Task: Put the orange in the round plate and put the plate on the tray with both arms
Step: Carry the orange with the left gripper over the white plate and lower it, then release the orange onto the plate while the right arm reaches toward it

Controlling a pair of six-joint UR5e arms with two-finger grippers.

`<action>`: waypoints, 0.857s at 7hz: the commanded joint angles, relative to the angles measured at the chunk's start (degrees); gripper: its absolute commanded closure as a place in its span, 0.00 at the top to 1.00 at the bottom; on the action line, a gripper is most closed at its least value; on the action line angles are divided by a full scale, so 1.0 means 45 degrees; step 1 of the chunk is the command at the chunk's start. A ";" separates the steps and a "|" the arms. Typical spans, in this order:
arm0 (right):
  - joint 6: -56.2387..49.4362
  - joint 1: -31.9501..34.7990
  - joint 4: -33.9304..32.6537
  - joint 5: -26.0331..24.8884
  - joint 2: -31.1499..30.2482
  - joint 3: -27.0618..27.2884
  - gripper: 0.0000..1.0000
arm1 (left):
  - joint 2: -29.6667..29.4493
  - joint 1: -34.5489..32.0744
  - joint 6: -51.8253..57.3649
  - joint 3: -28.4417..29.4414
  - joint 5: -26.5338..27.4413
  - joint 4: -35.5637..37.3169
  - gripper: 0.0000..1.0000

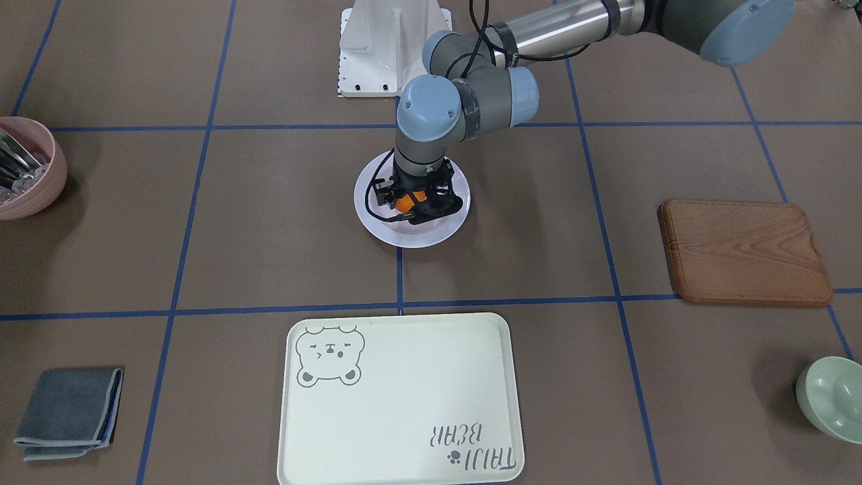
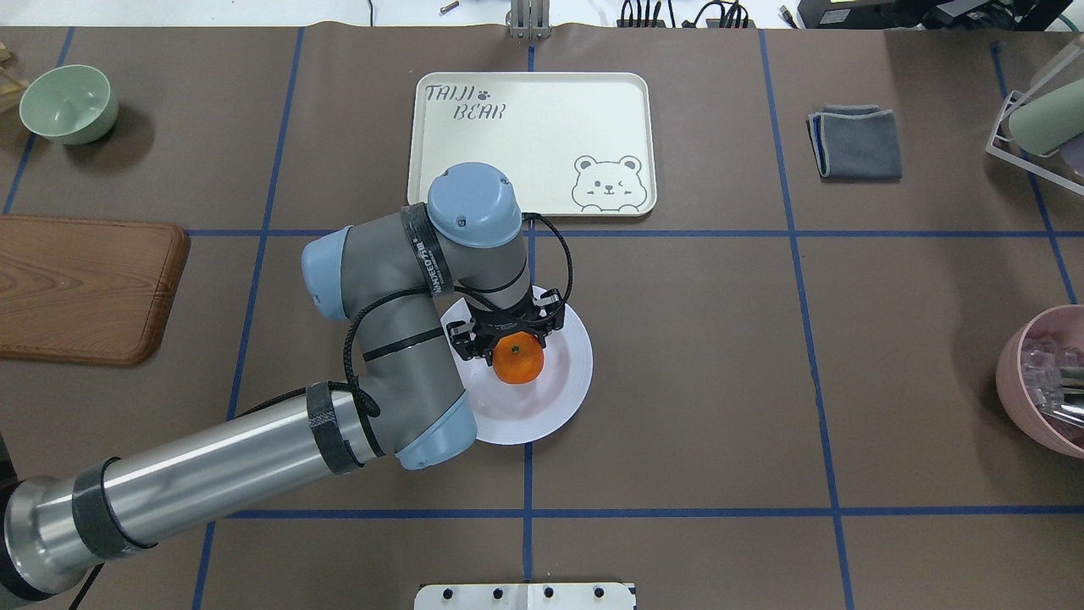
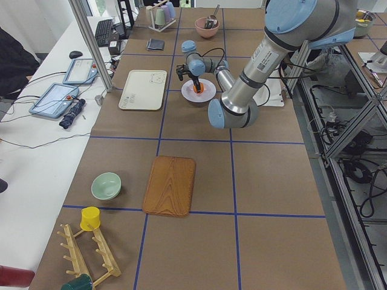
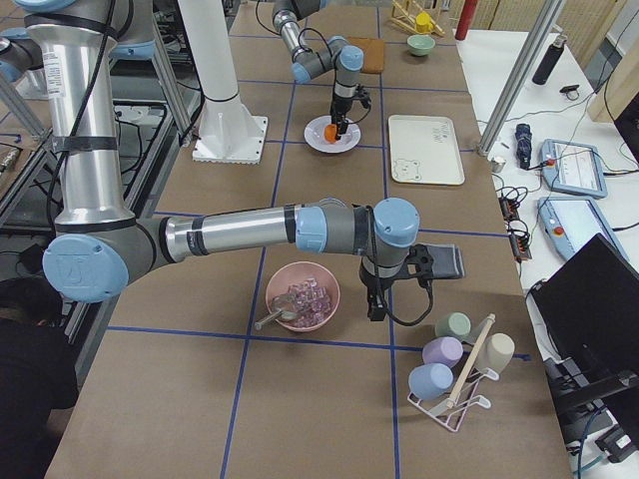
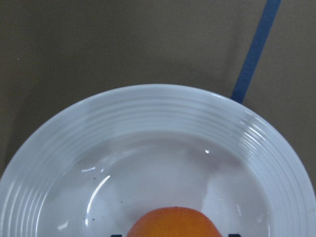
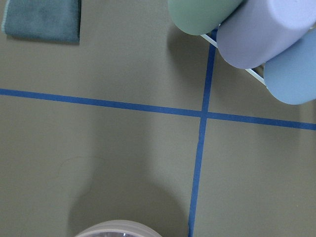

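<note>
The orange is over the middle of the white round plate, which lies on the table at its centre. My left gripper reaches straight down into the plate and is shut on the orange, a black finger on each side. In the left wrist view the orange shows at the middle of the bottom edge, below the plate's ridged rim. The cream bear tray lies just beyond the plate and holds nothing. My right gripper hangs beside the pink bowl, far from the plate; it is open.
A brown wooden board and a pale green bowl lie on the left side. On the right are a folded grey cloth, a pink bowl of clear pieces, and a rack of cups.
</note>
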 commanded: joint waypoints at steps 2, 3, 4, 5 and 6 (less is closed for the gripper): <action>0.1376 -0.0480 0.1098 0.1214 0.0170 0.0515 1.00 | 0.0427 0.0008 0.0430 -0.0718 0.0305 -0.0080 0.99; 0.4187 -0.1333 0.3506 0.1510 0.0170 0.0535 1.00 | 0.0972 -0.0012 0.1129 -0.1633 0.0249 -0.0002 0.99; 0.8237 -0.2869 0.6372 0.1378 0.0170 0.0458 1.00 | 0.1403 -0.0341 0.1349 -0.2474 0.0267 0.0018 0.99; 1.1913 -0.4373 0.9128 0.0970 0.0538 0.0032 1.00 | 0.2065 -0.1118 0.1931 -0.3372 0.0403 0.0018 0.99; 1.4773 -0.5761 1.1282 0.0290 0.1044 -0.0359 1.00 | 0.2729 -0.2015 0.2459 -0.3999 0.0443 0.0018 0.99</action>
